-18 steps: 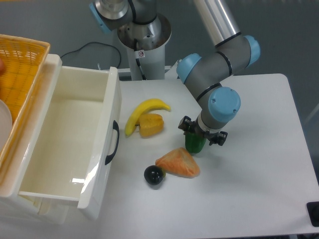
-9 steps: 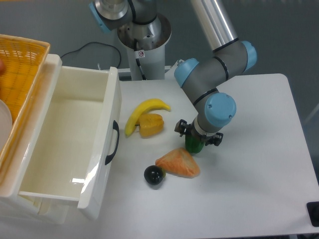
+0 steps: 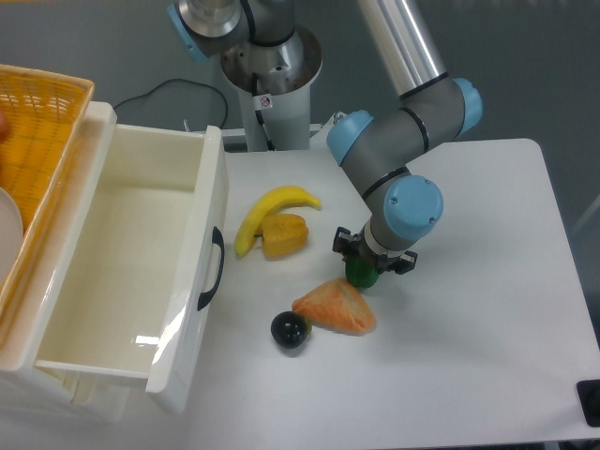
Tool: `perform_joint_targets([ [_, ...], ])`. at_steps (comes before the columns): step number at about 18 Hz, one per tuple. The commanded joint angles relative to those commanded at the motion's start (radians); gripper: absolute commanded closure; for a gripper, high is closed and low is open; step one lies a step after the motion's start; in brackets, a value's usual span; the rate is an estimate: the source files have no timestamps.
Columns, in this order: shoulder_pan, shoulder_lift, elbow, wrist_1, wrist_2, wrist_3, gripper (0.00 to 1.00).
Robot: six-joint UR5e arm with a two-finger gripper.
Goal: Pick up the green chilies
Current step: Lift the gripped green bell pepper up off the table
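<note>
Green chilies (image 3: 362, 273); yellow banana (image 3: 268, 212)

Looked like a robotics lab, not a home. Told by the industrial arm's pedestal (image 3: 267, 89) bolted behind a plain white table (image 3: 487, 356), a black cable (image 3: 159, 92) trailing left of that pedestal, bare grey floor beyond, and toy food such as a plastic banana (image 3: 272, 211) just before it.

One fixed camera, high in front of the table (image 3: 487, 375), angled down toward the arm's base (image 3: 267, 70)
</note>
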Motion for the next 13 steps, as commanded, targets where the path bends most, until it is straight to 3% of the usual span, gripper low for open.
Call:
perform_joint_targets([
  [4, 0.009, 0.011, 0.026, -0.003, -0.005, 0.005, 0.88],
  [13, 0.055, 0.021, 0.172, -0.011, -0.035, 0.050, 0.88],
])
